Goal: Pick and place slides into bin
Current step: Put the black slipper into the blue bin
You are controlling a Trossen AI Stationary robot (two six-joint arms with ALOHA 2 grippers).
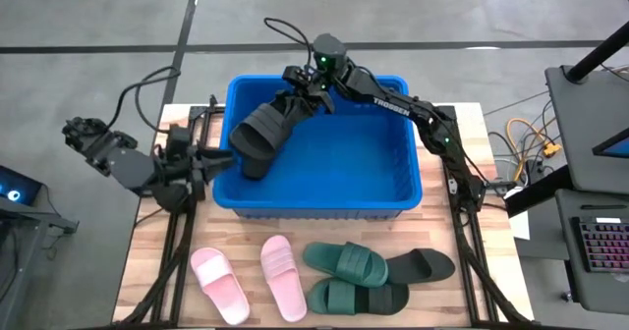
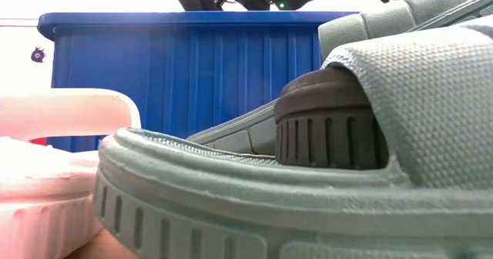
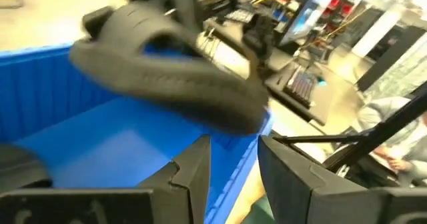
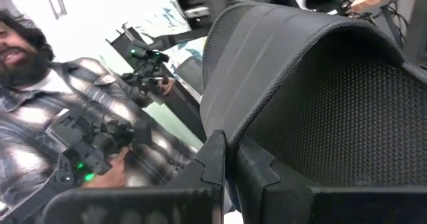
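Observation:
My right gripper [image 1: 293,102] is shut on a black slide [image 1: 257,137] over the far left part of the blue bin [image 1: 411,163]. The slide also shows in the left wrist view [image 3: 167,71]. My left gripper [image 1: 222,157] is at the bin's left wall, partly open above its rim. Two pink slides [image 1: 218,283] [image 1: 282,276], two dark green slides [image 1: 344,261] [image 1: 356,297] and another black slide [image 1: 425,264] lie soles down on the table in front of the bin. The upper green slide overlaps the lower one. My right gripper pinches the edge of the black slide's wide strap [image 4: 215,121] between its two fingers. It comes from the far right, level. The slide is lifted clear and hangs tilted, its free end [image 1: 246,163] lowest, above the bin's floor. My left gripper holds nothing, its fingers above the bin's left rim [image 3: 233,159]. It comes level from the table's left. The bin stands on the table.
In the low view a green slide [image 2: 308,174] fills the foreground, with a pink one [image 2: 46,159] to its left. A person holding hand controllers [image 4: 93,151] shows beyond the table. A keyboard [image 1: 601,244] and cables [image 1: 526,138] lie to the right of the table.

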